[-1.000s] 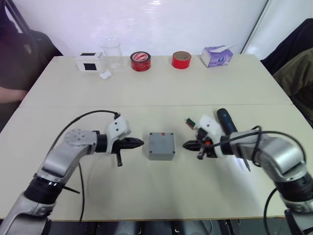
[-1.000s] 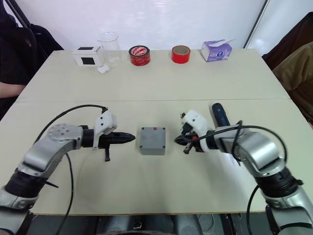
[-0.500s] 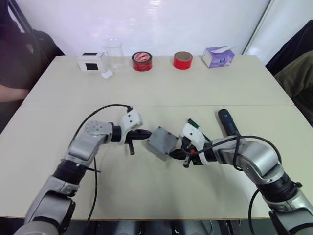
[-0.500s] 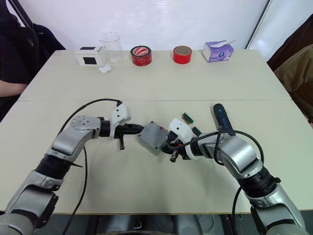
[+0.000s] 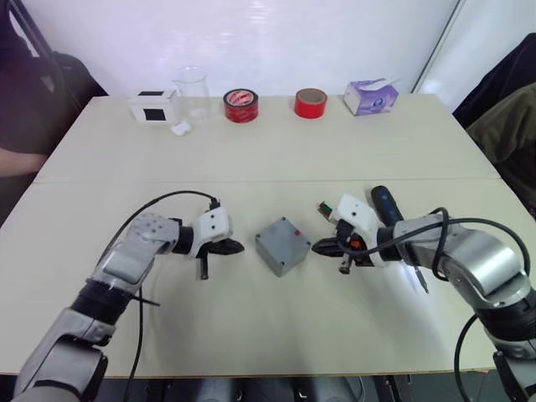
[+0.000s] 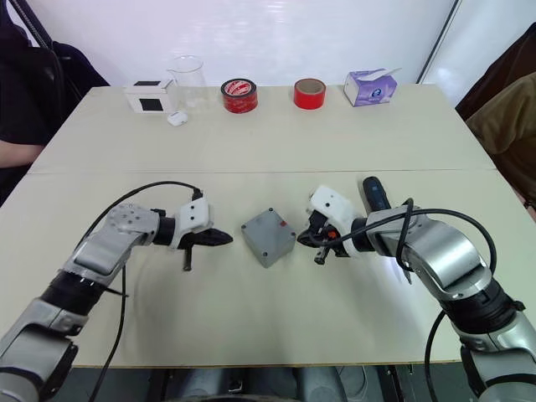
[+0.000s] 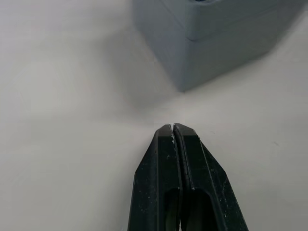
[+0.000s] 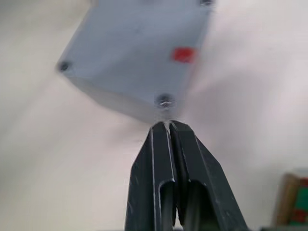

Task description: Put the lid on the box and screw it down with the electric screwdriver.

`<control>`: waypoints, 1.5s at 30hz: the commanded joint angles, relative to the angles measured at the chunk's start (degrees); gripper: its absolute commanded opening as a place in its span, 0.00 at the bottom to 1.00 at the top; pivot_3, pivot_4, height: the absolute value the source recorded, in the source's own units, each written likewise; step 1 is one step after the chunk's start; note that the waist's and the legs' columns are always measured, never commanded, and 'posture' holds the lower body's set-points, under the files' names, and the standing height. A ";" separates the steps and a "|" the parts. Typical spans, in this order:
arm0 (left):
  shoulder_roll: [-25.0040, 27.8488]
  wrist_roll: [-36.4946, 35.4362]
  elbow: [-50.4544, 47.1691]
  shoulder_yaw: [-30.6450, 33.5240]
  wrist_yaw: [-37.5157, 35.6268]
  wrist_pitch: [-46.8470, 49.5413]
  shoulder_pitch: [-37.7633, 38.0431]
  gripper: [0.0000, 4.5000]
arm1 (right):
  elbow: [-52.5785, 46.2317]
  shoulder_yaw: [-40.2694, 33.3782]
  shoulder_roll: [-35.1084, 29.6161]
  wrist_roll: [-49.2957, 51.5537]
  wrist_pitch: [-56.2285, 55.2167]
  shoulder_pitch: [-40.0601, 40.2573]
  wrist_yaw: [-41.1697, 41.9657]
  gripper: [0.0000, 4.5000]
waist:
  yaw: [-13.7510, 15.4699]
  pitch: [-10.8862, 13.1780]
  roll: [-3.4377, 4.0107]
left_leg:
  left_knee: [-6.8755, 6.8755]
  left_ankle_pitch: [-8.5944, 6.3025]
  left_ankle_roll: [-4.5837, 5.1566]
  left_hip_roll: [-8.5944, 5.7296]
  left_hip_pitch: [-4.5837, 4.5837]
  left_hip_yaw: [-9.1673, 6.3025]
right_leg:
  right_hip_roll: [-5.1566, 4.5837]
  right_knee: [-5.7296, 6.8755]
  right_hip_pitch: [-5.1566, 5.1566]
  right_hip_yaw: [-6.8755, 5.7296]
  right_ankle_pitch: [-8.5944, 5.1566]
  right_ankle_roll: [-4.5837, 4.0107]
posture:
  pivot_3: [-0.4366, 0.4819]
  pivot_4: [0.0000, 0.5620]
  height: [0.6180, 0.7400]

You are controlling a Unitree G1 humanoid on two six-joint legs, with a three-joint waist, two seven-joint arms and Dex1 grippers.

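Note:
The grey box [image 7: 226, 55] stands mid-table, turned cornerwise, with the lid [image 5: 283, 239] lying on top of it; a red mark and corner screw holes show on the lid [image 8: 134, 48]. My left gripper [image 5: 240, 247] is shut and empty, a small gap from the box's left corner. On the other side my right gripper [image 5: 316, 247] is shut too, its tip right at the right corner. The dark electric screwdriver [image 5: 386, 206] lies on the table behind my right forearm, partly covered by it.
Along the far edge stand a white box with a black square [image 5: 153, 105], a glass beaker [image 5: 192, 87], two red tape rolls [image 5: 240, 105] [image 5: 310, 103] and a purple tissue box [image 5: 371, 96]. A small green part [image 5: 325, 208] lies near my right gripper. A person's arm [image 5: 21, 159] rests at the left.
Both grippers closed in on the squarely placed box, pushed it round, then backed off. The box now rests turned about 45 degrees.

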 commanded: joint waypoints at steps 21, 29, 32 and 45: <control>-6.40 -0.58 -3.18 0.88 4.41 2.95 -3.91 0.00 | -2.67 5.04 7.54 -5.03 -4.76 1.80 2.01 0.01 | 0.02 0.00 0.00 | 0.03 0.00 0.00 -0.02 0.00 0.00 | 0.03 0.07 0.00 -0.01 0.00 0.00 | 0.48 0.27 1.00; -4.19 -2.38 -7.38 1.82 2.69 4.41 -1.93 0.00 | -3.94 1.97 8.74 -5.94 -2.50 1.34 -1.24 0.01 | -0.12 0.00 0.00 | 0.03 0.01 -0.01 0.00 0.02 0.00 | 0.06 0.10 -0.01 0.00 0.00 0.00 | 0.48 0.27 1.00; -3.33 -3.63 -10.47 1.92 1.90 5.81 -0.71 0.00 | -2.91 0.96 9.50 -6.27 -2.14 0.99 -2.45 0.01 | -0.09 0.00 0.00 | 0.03 0.01 -0.01 0.00 0.02 0.00 | 0.04 0.10 -0.01 0.00 0.00 0.00 | 0.48 0.27 1.00; -1.76 -3.54 -15.04 2.97 2.32 8.33 1.13 0.00 | -3.71 2.03 9.23 -5.50 -0.68 0.27 -1.58 0.01 | -0.05 -0.01 0.00 | 0.03 0.02 -0.02 -0.02 0.03 0.00 | 0.05 0.14 0.00 0.00 0.00 0.00 | 0.48 0.27 1.00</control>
